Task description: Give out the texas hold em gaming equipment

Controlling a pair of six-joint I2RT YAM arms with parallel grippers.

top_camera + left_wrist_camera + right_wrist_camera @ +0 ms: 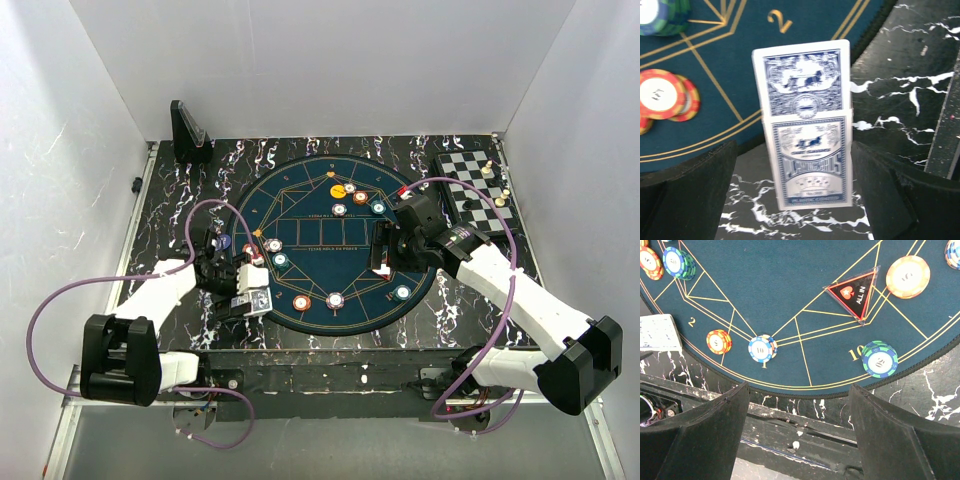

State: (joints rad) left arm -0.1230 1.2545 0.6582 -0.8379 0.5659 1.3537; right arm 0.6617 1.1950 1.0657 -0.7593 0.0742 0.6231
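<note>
Closest to the arm bases, the left gripper (794,150) hangs low over the marble table (900,100) with its jaws spread wide. A blue-backed pack of cards (810,165) sits between the fingers (690,195). One card (802,80) is slid partway out of the pack's top and reaches over the rim of the round blue mat (805,20). There is a plain gap on one side of the pack. The other finger looks just beside its edge, and I can't tell whether it touches. Nothing is clamped. Just past it on the mat lies a small stack of red-and-yellow chips (660,95), with a blue-green stack (660,12) beyond.

The right gripper (799,389) hovers over the mat's near rim, jaws wide apart, with nothing between them and touching nothing. Ahead of it, near the rim, lie a blue-and-white chip (761,348), an orange chip (719,341) and a green-and-blue stack (879,358). Farther in are the red-edged "ALL IN" triangle marker (855,295) and a pale orange chip (908,276) just beside it.

At the table's far right corner sits the chessboard (478,185), and at the far left a black stand (188,132).
</note>
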